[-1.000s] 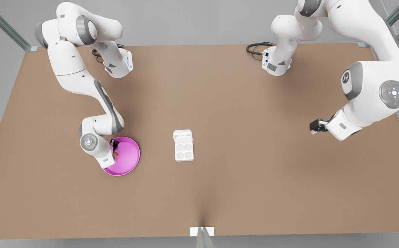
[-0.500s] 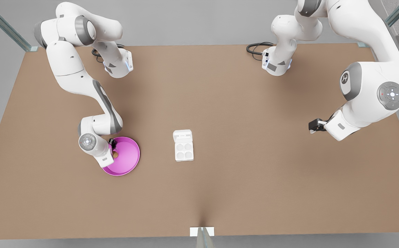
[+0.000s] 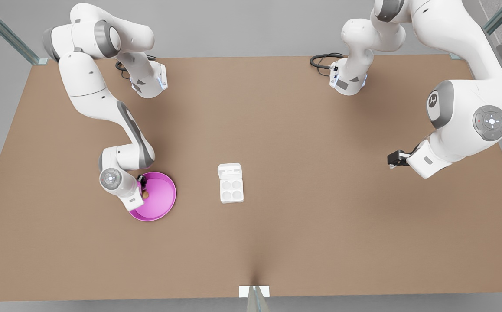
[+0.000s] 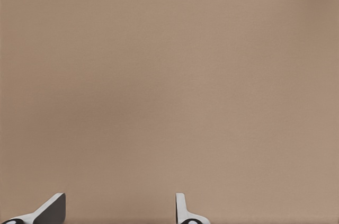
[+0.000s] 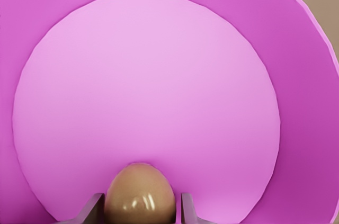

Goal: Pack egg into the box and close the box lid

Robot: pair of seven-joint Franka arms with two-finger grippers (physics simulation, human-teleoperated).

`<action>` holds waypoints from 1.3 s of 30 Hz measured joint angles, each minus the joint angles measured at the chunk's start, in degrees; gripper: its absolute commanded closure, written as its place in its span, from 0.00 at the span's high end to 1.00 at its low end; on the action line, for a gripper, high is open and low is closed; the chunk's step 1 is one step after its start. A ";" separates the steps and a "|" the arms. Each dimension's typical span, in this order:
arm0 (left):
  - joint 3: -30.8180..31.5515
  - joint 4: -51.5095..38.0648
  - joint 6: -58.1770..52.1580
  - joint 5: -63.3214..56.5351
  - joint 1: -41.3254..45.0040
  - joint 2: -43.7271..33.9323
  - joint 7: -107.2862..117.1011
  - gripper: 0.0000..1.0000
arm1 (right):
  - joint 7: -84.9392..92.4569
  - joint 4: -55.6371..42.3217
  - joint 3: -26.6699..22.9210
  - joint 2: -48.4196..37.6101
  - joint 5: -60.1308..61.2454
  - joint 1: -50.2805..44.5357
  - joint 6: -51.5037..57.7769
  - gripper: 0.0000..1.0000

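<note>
Egg [image 5: 140, 193] sat between the right gripper [image 5: 140, 208]'s fingers on the plate [image 5: 296, 128] well in from the desk [image 3: 320, 242]'s edge; left gripper [image 4: 119, 211] waited, wide apart.

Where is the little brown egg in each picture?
Front view: the egg peeks out on the pink plate, beside the right gripper, toward the front view's left.
Right wrist view: the egg sits on the plate between the gripper's fingers.
Left wrist view: bare brown table and the left gripper, open.
Shared landmark: the pink plate.
</note>
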State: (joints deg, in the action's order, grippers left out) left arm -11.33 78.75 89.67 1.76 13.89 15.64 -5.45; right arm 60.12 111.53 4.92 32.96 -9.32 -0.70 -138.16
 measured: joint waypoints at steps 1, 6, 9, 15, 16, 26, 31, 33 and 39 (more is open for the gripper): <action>0.00 0.00 -0.02 0.00 0.00 0.01 0.00 1.00 | 0.00 0.00 0.00 0.00 0.00 0.04 0.00 0.60; 0.00 0.00 -0.03 0.00 0.00 0.01 0.00 1.00 | 0.00 -0.02 0.00 0.00 0.00 0.35 0.00 0.58; 0.00 0.00 -0.01 0.00 0.00 0.16 0.05 1.00 | 0.00 -0.09 0.00 0.02 0.00 0.35 0.00 0.54; 0.00 0.00 -0.03 0.00 0.00 0.18 0.09 1.00 | 0.03 -0.09 0.00 0.00 0.04 0.35 0.01 0.54; 0.00 0.00 -0.03 0.00 0.00 0.18 0.09 1.00 | 0.07 -0.09 0.00 0.15 0.10 0.35 0.03 0.54; 0.00 0.00 -0.03 0.00 0.00 0.18 0.09 1.00 | 0.87 -0.20 0.12 -0.33 1.08 0.37 0.42 0.55; 0.00 0.00 -0.03 0.00 0.00 0.18 0.09 1.00 | 0.50 -0.27 0.12 -0.81 0.87 0.37 0.32 0.56; 0.00 0.00 -0.03 0.00 0.00 0.18 0.17 1.00 | 0.50 -0.37 0.15 -0.94 1.00 0.31 0.32 0.57; 0.00 0.00 -0.03 0.01 0.10 0.26 0.18 1.00 | 0.28 -0.88 0.32 -1.00 1.72 -0.42 0.31 0.58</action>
State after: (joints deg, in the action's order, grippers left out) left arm -11.34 78.75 89.65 1.77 13.99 15.91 -5.27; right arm 60.39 110.65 5.24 31.96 -7.59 -1.12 -137.85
